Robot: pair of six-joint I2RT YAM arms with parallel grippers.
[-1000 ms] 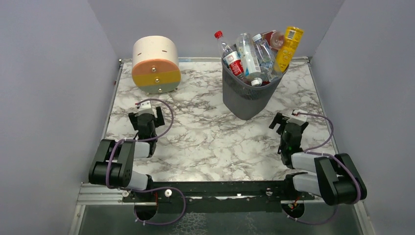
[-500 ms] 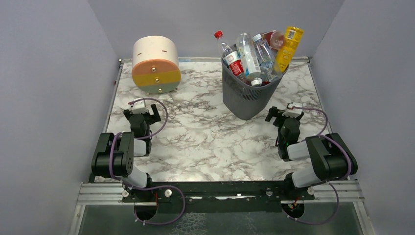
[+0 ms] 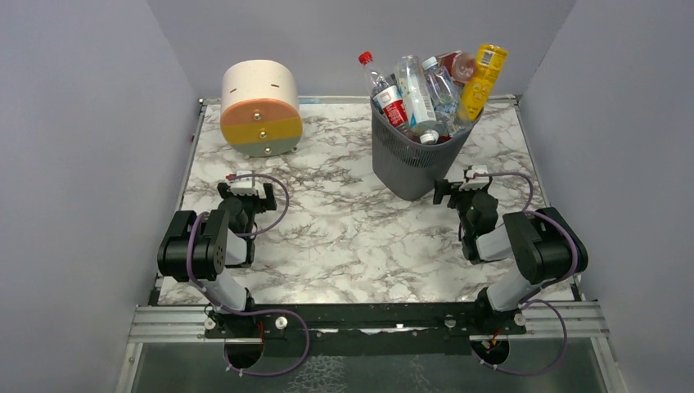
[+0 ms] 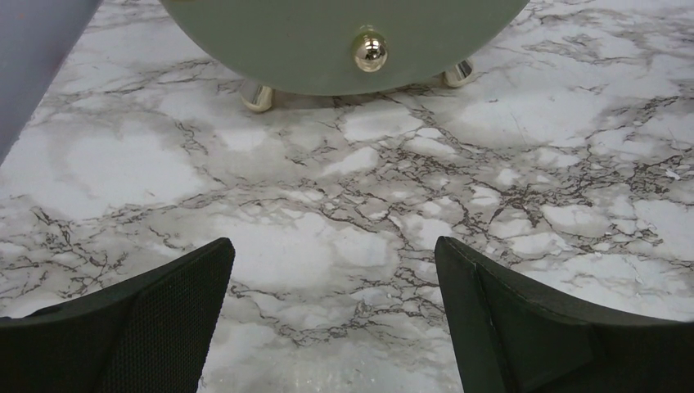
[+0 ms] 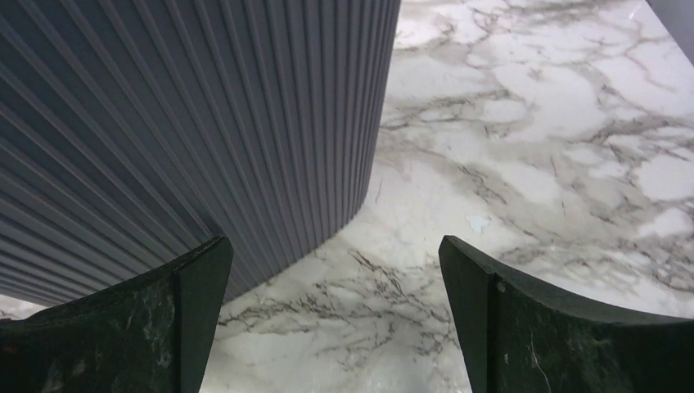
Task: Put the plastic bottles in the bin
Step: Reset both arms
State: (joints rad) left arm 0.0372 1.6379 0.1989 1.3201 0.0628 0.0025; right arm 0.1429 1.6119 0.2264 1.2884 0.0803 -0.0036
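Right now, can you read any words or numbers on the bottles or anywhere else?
No text here can be read.
Red label on the red-capped bottle: too small to read.
White and blue label on the clear bottle: too blurred to read.
Label near the top of the yellow bottle: too small to read.
Bin, drawer unit, table: no writing shows.
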